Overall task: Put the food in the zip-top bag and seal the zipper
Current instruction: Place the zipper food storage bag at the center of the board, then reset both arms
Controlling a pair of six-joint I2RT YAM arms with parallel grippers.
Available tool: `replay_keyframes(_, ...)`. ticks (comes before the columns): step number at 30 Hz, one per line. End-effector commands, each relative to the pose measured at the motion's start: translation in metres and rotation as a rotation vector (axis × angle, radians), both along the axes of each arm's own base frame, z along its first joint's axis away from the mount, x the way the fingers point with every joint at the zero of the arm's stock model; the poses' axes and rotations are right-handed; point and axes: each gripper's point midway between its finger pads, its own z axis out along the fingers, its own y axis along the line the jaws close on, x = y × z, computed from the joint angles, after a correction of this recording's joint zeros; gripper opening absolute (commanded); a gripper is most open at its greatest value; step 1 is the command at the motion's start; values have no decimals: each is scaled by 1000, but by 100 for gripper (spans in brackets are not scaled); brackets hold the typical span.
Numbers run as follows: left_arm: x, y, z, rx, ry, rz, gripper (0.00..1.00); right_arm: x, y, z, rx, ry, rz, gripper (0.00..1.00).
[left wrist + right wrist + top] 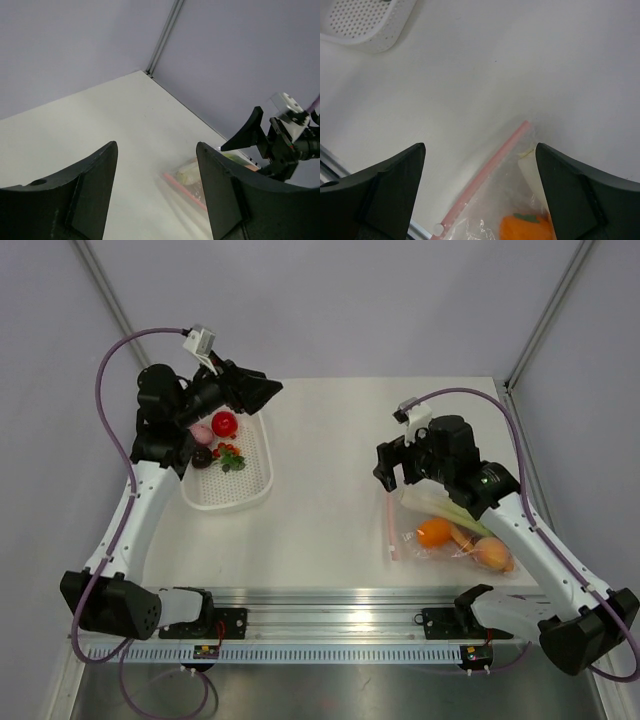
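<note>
The zip-top bag (pixel 452 533) lies flat at the right front of the table. Inside it are an orange (pixel 434 532), a celery stalk (pixel 458 511) and a peach (pixel 494 554). Its pink zipper (pixel 390 530) runs along the left edge and also shows in the right wrist view as the zipper (pixel 490 170). My right gripper (pixel 392 472) (pixel 480 147) hangs open and empty just above the zipper's far end. My left gripper (pixel 262 393) (pixel 156 146) is open and empty above the white basket, pointing toward the bag (pixel 192 180). A red tomato (pixel 224 422), a purple onion (pixel 200 432) and a dark eggplant (pixel 202 457) lie in the basket.
The white slotted basket (pixel 255 480) stands at the back left, and its corner (pixel 365 25) shows in the right wrist view. A metal rail (pixel 320 605) runs along the near edge. Grey walls with frame posts close off the back and sides.
</note>
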Motion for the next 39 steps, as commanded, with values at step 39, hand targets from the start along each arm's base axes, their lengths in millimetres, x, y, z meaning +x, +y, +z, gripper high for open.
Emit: replay_keyframes(39,-125,101,-178,262,291,495,99,69,-63,-24,118,66,-834,100)
